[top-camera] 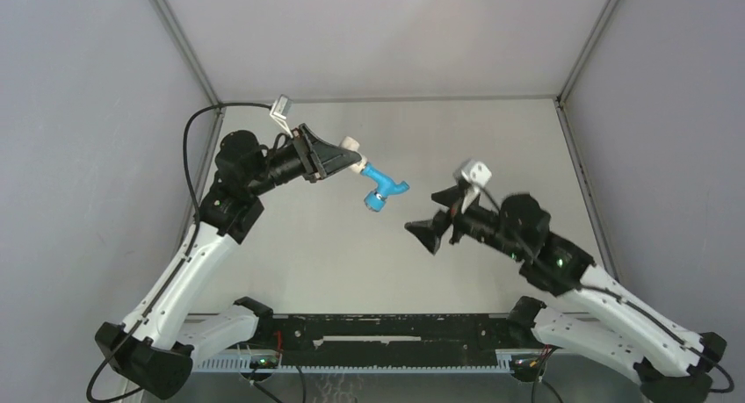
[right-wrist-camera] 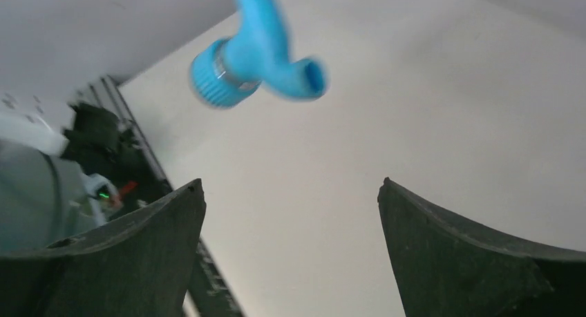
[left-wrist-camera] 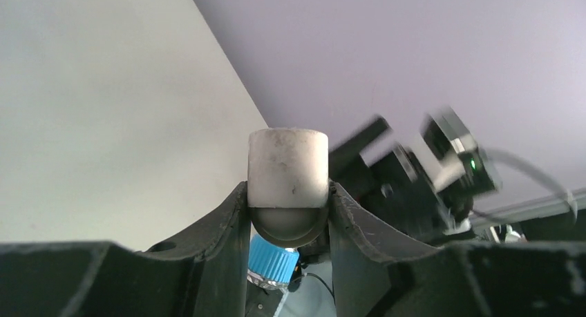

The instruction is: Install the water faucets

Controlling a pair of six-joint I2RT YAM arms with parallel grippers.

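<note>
Pale matte tabletop (top-camera: 369, 271) between smooth lilac-grey walls (top-camera: 88, 113). Well above it, left gripper (top-camera: 351, 163) with fingers narrowed on a chalky white cylindrical fitting (top-camera: 350, 143), its rounded lower end half hidden between the black pads; running out from that fitting, the bright-blue plastic faucet (top-camera: 383, 189), T-shaped with ribbed cap and open spout, joint hard to make out, top cut off in the right wrist view. Off to the right and apart from it, right gripper (top-camera: 435, 217) spread wide on nothing, blurred in the left wrist view.
</note>
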